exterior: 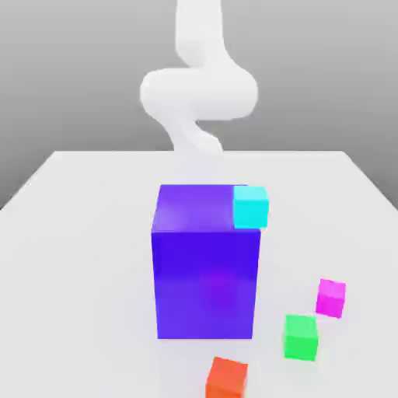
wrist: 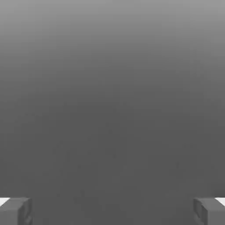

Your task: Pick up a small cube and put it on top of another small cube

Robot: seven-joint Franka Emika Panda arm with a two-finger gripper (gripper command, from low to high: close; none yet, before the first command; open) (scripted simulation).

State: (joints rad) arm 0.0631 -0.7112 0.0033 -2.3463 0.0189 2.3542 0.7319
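The small magenta-pink cube [exterior: 331,298] rests on the white table towards the exterior view's right, near the front. The small bright green cube [exterior: 300,336] sits just in front of it and slightly to the left, a small gap apart. My white arm [exterior: 198,93] rises behind the big blue-purple block [exterior: 206,264], far back from both cubes. In the hand view my gripper [wrist: 112,212] is open: its two grey fingertips [wrist: 15,211] stand far apart, with only plain grey between them.
A small cyan cube [exterior: 250,206] sits at the top right corner of the big block. A small orange-red cube [exterior: 227,378] lies at the front edge, left of the green cube. The white table [exterior: 78,256] stretches out on both sides of the block.
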